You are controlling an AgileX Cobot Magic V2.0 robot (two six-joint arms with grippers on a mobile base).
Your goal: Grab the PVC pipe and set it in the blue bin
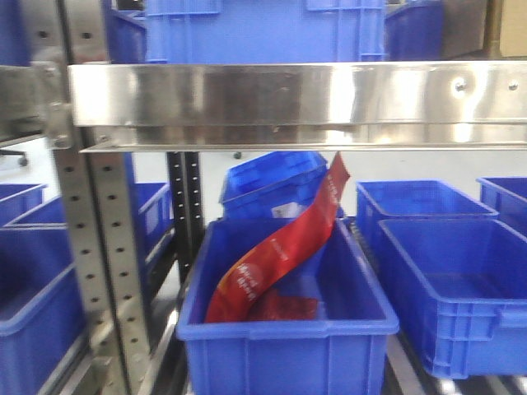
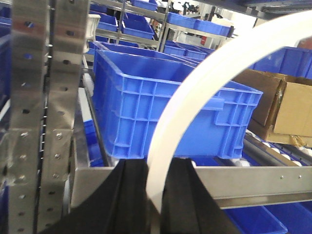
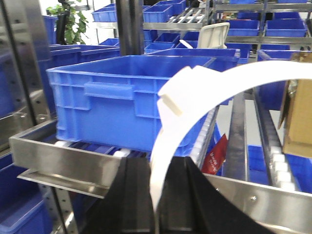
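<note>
**Front view.** Neither arm nor the pipe appears here. A steel shelf rail [image 1: 296, 103] crosses the frame. Below it stands an open lower bin [image 1: 288, 329] holding only a red packet [image 1: 280, 255], which leans from the floor of the bin up over its back wall. More blue bins flank it. Its open top and spare room make it a likely destination, though which bin is meant cannot be confirmed.

**Left wrist view.** The left fingers [image 2: 136, 187] are closed on the pipe [image 2: 209, 78], which fills the gap between them. Actual contact falls at the frame's bottom edge, so the firmness of the grip is a probable reading only. The pipe is held in the air in front of the rack, level with the upper bin [image 2: 146, 97]. A cardboard box [image 2: 287, 107] sits to that bin's right.

**Right wrist view.** The right fingers [image 3: 139, 187] are likewise closed on the pipe [image 3: 234, 75]. With a grip at each end, the pipe is held bowed and controlled between the arms.

**Condition of pipe.** It is white, smooth and matt, and bent into a broad arch rather than lying straight, so it is evidently flexible. A short squared end [image 3: 170, 100] projects near the right grip.
</note>
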